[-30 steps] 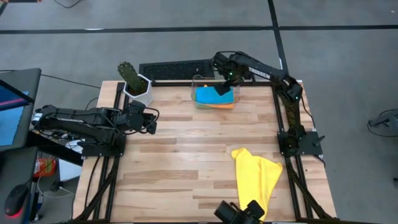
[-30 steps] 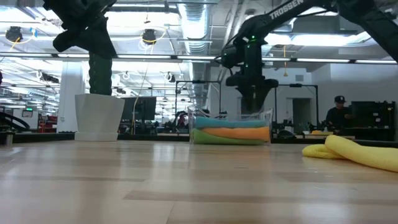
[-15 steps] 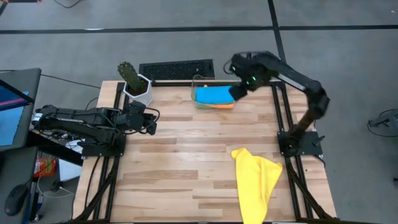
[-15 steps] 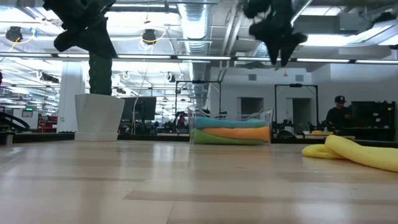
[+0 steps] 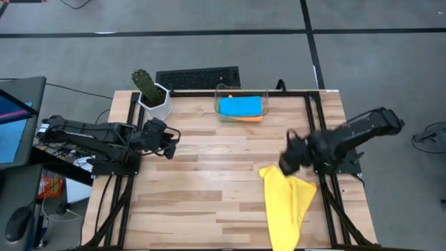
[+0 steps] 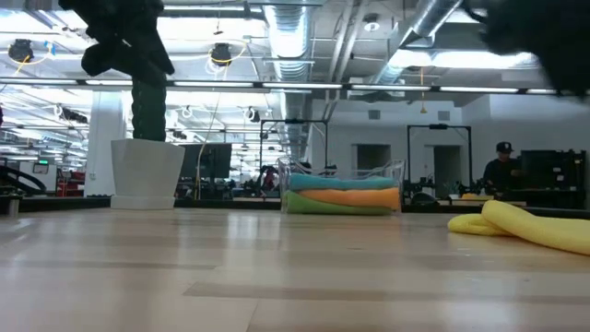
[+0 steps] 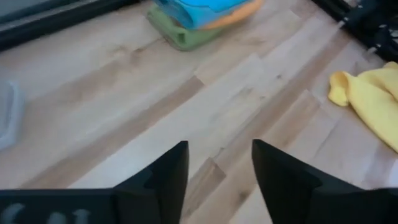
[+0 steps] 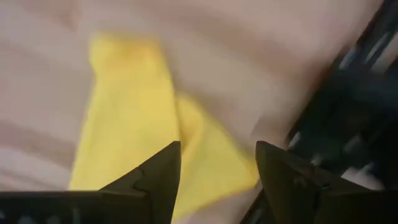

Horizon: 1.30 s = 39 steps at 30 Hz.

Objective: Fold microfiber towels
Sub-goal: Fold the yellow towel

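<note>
**Right gripper above the yellow towel, left arm waiting**

I see a wooden table (image 5: 209, 181) under bright ceiling lights, and in the low view a person (image 6: 502, 171) stands far behind it. At the far edge of the table stands a clear bin (image 5: 241, 106) with three folded towels stacked in it: the blue towel (image 5: 240, 105) on top, the orange towel (image 6: 346, 196) under it and the green towel (image 6: 332, 208) at the bottom. A cactus pot (image 5: 153, 97) stands at the far left corner, and a keyboard (image 5: 198, 77) lies behind the table.

The yellow towel (image 5: 287, 201) lies crumpled and unfolded on the near right part of the table, well apart from the bin.

My right gripper (image 5: 287, 159) hangs over the far end of this towel. Its fingers (image 8: 155, 177) are spread apart and hold nothing.

My left gripper (image 5: 169, 137) waits at the left side of the table, near the pot. Its fingers (image 7: 165, 174) are also parted and empty.
</note>
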Tool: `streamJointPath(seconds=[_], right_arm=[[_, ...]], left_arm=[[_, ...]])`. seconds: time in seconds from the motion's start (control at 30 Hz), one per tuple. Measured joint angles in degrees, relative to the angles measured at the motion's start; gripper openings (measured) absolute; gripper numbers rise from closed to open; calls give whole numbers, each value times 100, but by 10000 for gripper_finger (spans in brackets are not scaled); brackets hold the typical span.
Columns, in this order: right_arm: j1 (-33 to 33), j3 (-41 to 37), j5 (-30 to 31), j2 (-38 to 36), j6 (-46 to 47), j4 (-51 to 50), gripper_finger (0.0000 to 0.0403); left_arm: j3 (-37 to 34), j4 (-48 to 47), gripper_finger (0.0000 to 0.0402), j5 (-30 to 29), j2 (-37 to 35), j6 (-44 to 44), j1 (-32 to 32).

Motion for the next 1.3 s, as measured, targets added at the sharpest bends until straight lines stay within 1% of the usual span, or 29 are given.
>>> streamJointPath(seconds=[0.1, 0.17, 0.27, 0.43, 0.6, 0.67, 0.73, 0.83, 0.97, 1.17, 1.3], right_arm=[[919, -755, -515, -95, 1154, 815, 239], [1386, -1147, -618, -78, 1624, 1233, 240], [1681, -1516, -703, 88, 1984, 1451, 239], [1646, -1802, -1111, 406, 1940, 1274, 240], [1538, -1805, -1128, 473, 1848, 968, 240], [1563, -1813, -1130, 471, 1835, 797, 240], [1605, -1901, -1145, 351, 1832, 797, 240], [1693, -2118, -1293, 154, 1847, 1065, 240], [1836, -2081, -1249, 120, 1896, 1031, 240], [1866, -2182, -1826, 271, 1926, 1405, 240], [1851, -2186, -1945, 446, 1972, 1473, 240]], left_arm=[[2, 24, 194, 104, 123, -268, -72], [2, 143, 205, 158, 280, -298, -116], [2, 366, 210, 239, 549, -244, -145], [2, 925, 209, 574, 1143, -43, -141], [2, 1405, 209, 886, 1623, 24, -141], [0, 1399, 209, 984, 1731, 39, -141], [0, 1556, 208, 1051, 1850, 67, -141], [-2, 1581, 208, 1107, 1905, 67, -141], [-2, 1645, 208, 1111, 1941, 75, -141], [-2, 1654, 208, 1111, 1939, 132, -141], [-2, 1654, 208, 1124, 1937, 129, -141]])
